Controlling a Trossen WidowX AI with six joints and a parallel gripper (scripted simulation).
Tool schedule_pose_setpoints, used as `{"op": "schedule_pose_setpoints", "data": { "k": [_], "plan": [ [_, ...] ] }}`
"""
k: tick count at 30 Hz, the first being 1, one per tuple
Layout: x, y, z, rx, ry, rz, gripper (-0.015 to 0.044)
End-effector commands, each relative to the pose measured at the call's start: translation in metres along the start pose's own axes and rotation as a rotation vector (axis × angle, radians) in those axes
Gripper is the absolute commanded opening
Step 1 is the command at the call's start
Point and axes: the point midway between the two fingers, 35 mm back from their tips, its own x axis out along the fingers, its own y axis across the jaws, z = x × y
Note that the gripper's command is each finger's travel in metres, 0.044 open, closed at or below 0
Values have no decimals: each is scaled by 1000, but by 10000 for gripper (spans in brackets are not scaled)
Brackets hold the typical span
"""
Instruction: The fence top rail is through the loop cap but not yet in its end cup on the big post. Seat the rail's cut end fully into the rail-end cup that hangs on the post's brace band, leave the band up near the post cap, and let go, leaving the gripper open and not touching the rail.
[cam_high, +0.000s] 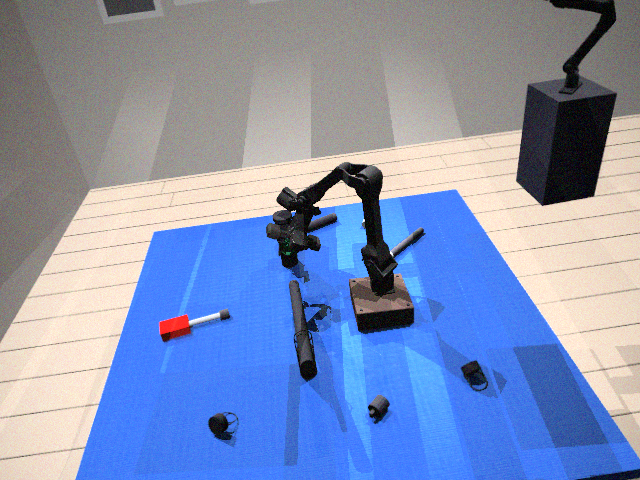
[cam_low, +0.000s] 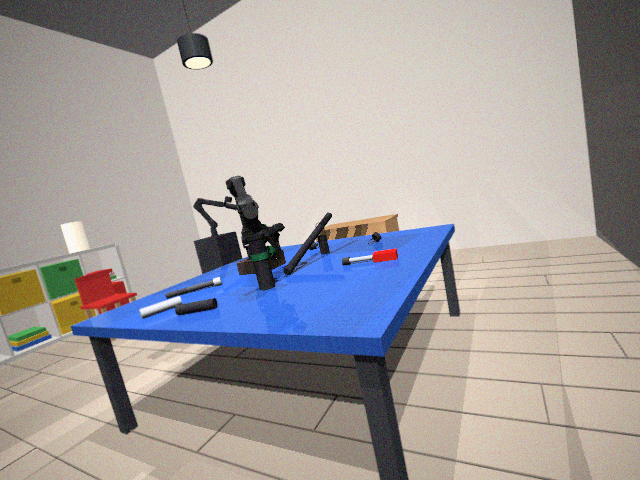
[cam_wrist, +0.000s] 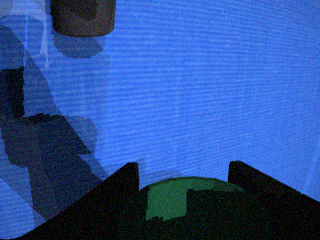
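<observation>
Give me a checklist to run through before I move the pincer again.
1. Pincer shut on the green band: ok, apparently gripping its sides.
2. Big post standing upright: ok.
3. Rail through the loop cap: cannot tell for sure; a thin loop seems to ring it.
4. Rail's near end seated: not ok, it lies low and apart from the post.
5. Cup mouth facing the rail: cannot tell, too dark.
6. Pincer released: not ok, and rightly so before seating.
</observation>
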Motion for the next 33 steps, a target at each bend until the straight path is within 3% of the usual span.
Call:
{"op": "schedule_pose_setpoints", "data": {
  "k": [1,8,25,33],
  "plan": [
    [0,0,0,1,0,0,0],
    [0,0,0,1,0,0,0],
    [-14,-10,16,4,2,0,440],
    [-34,-20,40,11,5,-2,440]
  ]
}}
